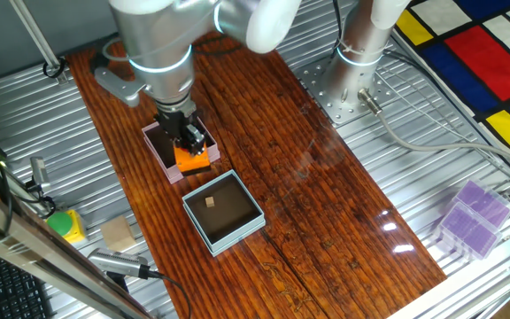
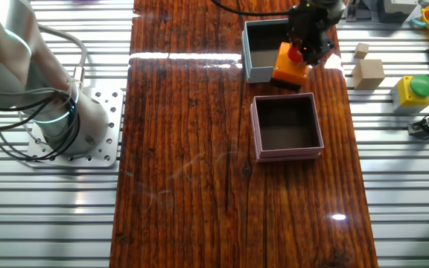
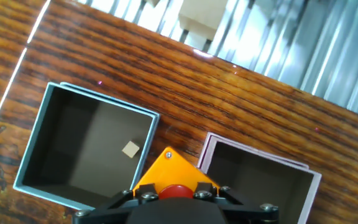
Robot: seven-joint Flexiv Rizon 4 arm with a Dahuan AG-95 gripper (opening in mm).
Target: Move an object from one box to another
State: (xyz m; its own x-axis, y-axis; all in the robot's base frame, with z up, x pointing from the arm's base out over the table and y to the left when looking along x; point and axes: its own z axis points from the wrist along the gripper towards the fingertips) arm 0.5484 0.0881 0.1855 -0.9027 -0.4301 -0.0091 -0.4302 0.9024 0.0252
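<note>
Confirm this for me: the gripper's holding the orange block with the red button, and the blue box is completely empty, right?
Not quite. The gripper does hold the orange block, but the blue box is not empty: the hand view shows a small tan square on its dark floor.

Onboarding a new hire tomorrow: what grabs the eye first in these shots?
The orange block with its red button, clamped in the gripper above the gap between the boxes. Below sit the pink box and the light blue box, which holds a small tan square.
</note>
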